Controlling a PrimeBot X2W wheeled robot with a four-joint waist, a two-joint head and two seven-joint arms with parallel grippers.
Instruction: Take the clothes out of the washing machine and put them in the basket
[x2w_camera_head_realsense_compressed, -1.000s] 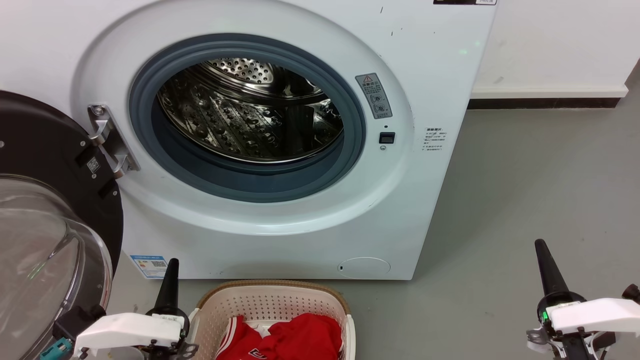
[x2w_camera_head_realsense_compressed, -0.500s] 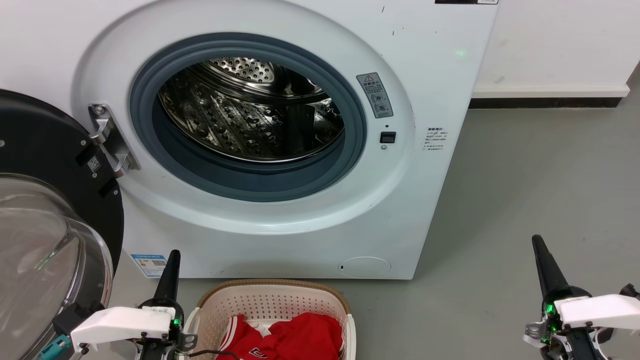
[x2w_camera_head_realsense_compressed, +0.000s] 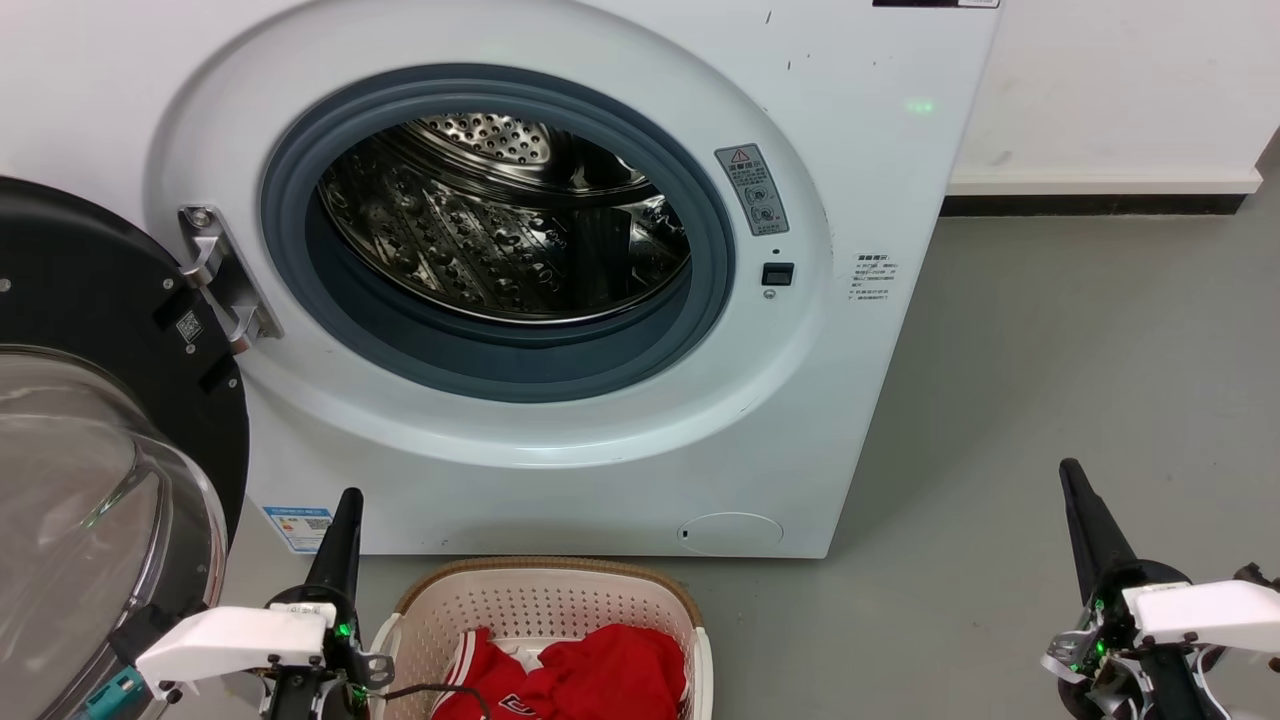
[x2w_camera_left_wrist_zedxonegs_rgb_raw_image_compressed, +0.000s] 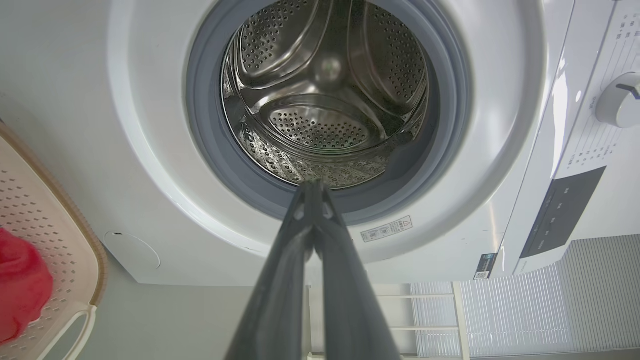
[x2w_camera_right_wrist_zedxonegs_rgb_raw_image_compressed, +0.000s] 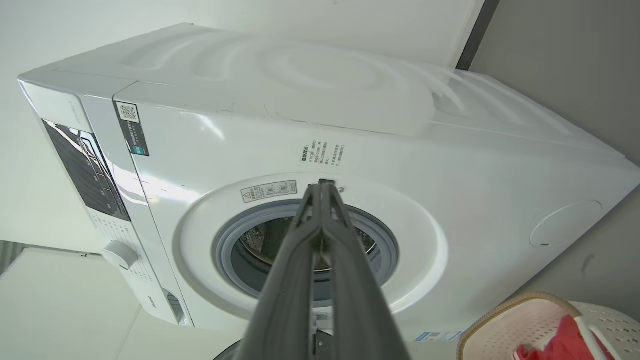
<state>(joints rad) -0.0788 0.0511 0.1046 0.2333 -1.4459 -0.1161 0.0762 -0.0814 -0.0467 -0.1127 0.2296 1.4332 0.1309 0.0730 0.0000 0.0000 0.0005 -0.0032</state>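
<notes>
The white washing machine stands with its black-rimmed glass door swung open to the left; its steel drum shows no cloth inside. Below it, the cream basket holds the red clothes, one with striped trim. My left gripper is shut and holds nothing, just left of the basket. My right gripper is shut and holds nothing, over the floor to the right. The left wrist view looks into the drum past the shut left gripper. The right wrist view has the shut right gripper and the basket.
Grey floor spreads to the right of the machine, up to a white wall with a dark skirting. The open door takes up the lower left. The machine's control knob sits on its front panel.
Both grippers have crept slightly up the head view, staying shut. The clothes and basket have not moved.
</notes>
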